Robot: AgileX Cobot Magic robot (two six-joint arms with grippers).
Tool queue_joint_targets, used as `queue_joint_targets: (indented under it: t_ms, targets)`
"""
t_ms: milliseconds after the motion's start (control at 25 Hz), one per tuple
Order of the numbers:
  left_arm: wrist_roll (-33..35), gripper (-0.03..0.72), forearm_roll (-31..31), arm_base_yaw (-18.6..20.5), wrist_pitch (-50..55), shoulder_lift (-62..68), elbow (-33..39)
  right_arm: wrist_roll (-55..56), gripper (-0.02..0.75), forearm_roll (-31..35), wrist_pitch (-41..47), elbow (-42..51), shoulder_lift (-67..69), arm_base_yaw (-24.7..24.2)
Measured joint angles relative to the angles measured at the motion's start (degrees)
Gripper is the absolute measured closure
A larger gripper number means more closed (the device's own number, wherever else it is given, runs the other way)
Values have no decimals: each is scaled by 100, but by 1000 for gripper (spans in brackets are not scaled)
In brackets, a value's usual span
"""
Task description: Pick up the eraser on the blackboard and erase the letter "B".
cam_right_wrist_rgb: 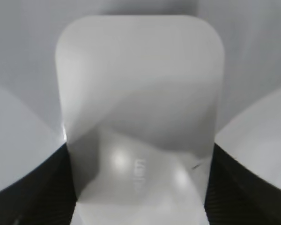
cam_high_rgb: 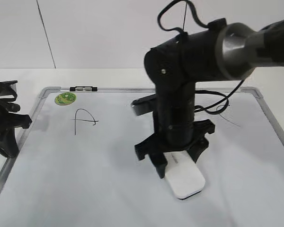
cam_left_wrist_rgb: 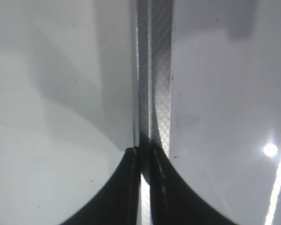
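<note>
Exterior view: right gripper (cam_high_rgb: 176, 163) grips eraser (cam_high_rgb: 185, 180) on blackboard (cam_high_rgb: 85, 189)

Wide bare room across the silver-framed white dry-erase board (cam_high_rgb: 85, 189) front-left; black right arm (cam_high_rgb: 180, 94) blocking the middle.

letter "B": not visible; the right arm (cam_high_rgb: 180, 94) covers the board's (cam_high_rgb: 85, 179) middle.
"C" (cam_high_rgb: 227, 116): partly behind the arm's cable.
eraser (cam_high_rgb: 183, 178): far end under the right gripper (cam_high_rgb: 175, 158); lettering unreadable.
left gripper (cam_high_rgb: 4, 124): cut by the frame edge.
right wrist view: eraser's (cam_right_wrist_rgb: 140, 117) near end cropped.
</note>
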Motion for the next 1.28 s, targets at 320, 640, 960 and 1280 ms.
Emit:
queue_joint_targets:
  t_ms: [320, 640, 960, 1280]
  targets:
    - [0, 669, 0, 0, 0, 0, 0, 0, 203, -262, 18, -4, 0, -1187]
    - [0, 669, -11, 0, 0, 0, 0, -186, 204, -169, 40, -4, 0, -1244]
    - [0, 669, 12, 0, 4, 0, 0, -611, 204, 309, -4, -4, 0, -576]
    - [0, 668, 12, 0, 25, 0, 0, -752, 204, 929, -177, -4, 23, 717]
